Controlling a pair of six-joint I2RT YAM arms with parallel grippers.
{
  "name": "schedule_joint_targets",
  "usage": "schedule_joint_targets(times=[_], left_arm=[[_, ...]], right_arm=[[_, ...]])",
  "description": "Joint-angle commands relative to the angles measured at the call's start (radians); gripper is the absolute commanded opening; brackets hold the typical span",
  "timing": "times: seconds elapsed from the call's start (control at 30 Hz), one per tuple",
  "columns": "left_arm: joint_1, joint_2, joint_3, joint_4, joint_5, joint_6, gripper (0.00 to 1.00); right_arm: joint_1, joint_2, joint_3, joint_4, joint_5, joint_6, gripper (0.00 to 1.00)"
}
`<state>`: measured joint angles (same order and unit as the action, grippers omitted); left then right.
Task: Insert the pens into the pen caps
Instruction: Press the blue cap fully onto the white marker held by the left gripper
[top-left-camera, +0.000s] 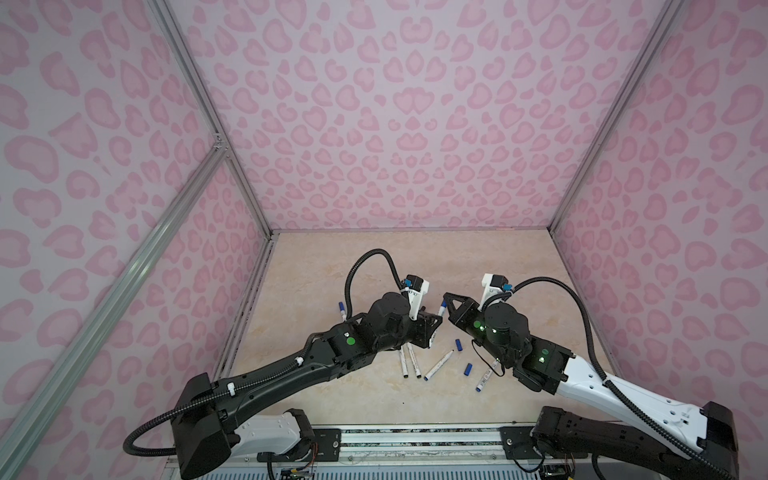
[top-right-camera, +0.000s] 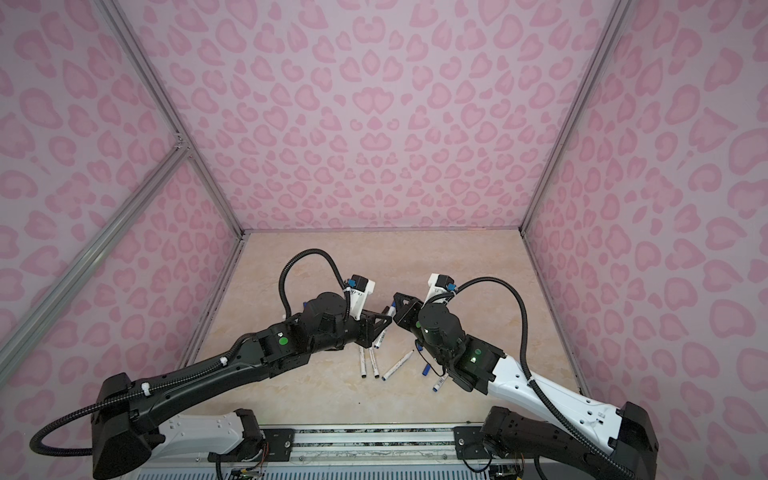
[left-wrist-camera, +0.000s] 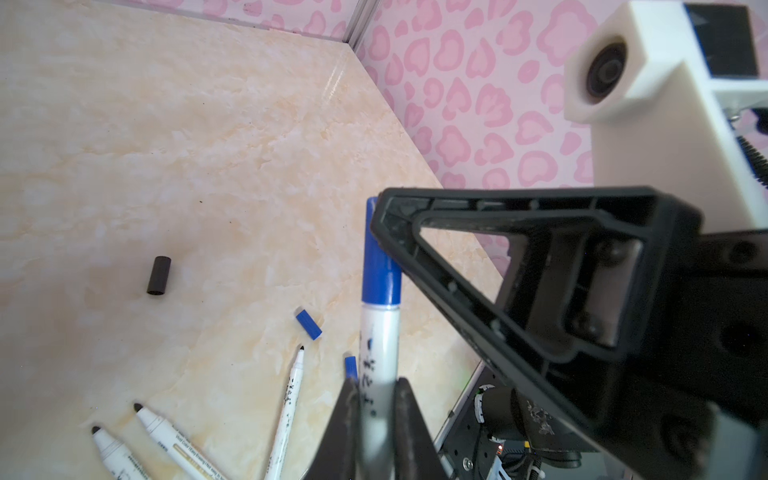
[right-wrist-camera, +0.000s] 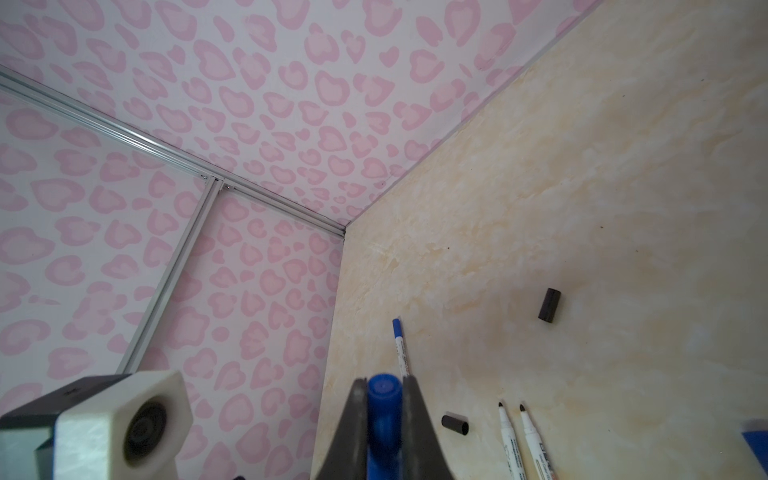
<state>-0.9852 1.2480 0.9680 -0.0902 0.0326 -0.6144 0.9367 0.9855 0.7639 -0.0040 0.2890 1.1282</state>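
Two grippers meet over the beige marbled tabletop (top-left-camera: 457, 257): your left gripper (left-wrist-camera: 376, 401) is pinching a slim white-barrelled pen (left-wrist-camera: 380, 345), and your right gripper (right-wrist-camera: 384, 399) is clamped on the stubby blue plastic cap (left-wrist-camera: 381, 266) sitting over that pen's tip (how deep, you cannot tell). Nearer the arm bases, three uncapped white pens (top-left-camera: 438, 365) lie close together on the table, with two loose blue caps (top-left-camera: 459, 344) near them and a short black cap (left-wrist-camera: 158, 276) well apart.
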Motion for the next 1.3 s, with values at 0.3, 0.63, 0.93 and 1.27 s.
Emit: schedule_joint_targets(times=[0.3,0.63,0.93,1.27], left_arm=[[0.058,0.008,0.008,0.032,-0.085,-0.04,0.03],[0.103,-0.008,-0.011,0.089,0.048,-0.077,0.03],[0.096,0.01,0.023,-0.041,-0.21,-0.057,0.03],[0.098,0.0,0.037,-0.061,-0.235,-0.056,0.03]], right_arm=[[0.032,0.0,-0.056,0.144,-0.119,-0.006,0.0],[0.034,0.021,-0.063,0.215,-0.162,0.005,0.0],[0.081,0.075,0.002,0.107,-0.094,0.027,0.0],[0.098,0.101,-0.017,0.195,-0.106,0.012,0.0]])
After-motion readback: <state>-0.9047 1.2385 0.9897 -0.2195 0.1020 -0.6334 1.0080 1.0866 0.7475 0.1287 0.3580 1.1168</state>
